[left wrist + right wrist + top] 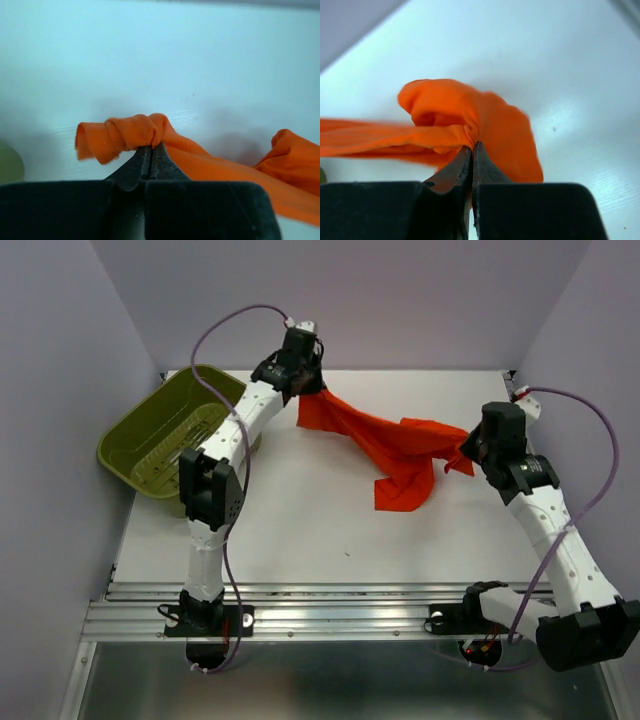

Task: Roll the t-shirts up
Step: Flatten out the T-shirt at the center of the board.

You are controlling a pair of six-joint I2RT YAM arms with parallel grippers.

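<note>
As t-shirt (400,448) stretches between them — left end effector (151,146), right end effector (471,145) each clamped on it.

Bright, even light, soft shadows on desk (300,515). Wrist views blue-tinted; t-shirt (495,130) motion-blurred at left in right wrist view.

The right black pincer (472,146) pinches a bunched fold of the bright orange-red cloth t-shirt (470,120) (jaws pressed together) above the white tabletop (570,75).
</note>
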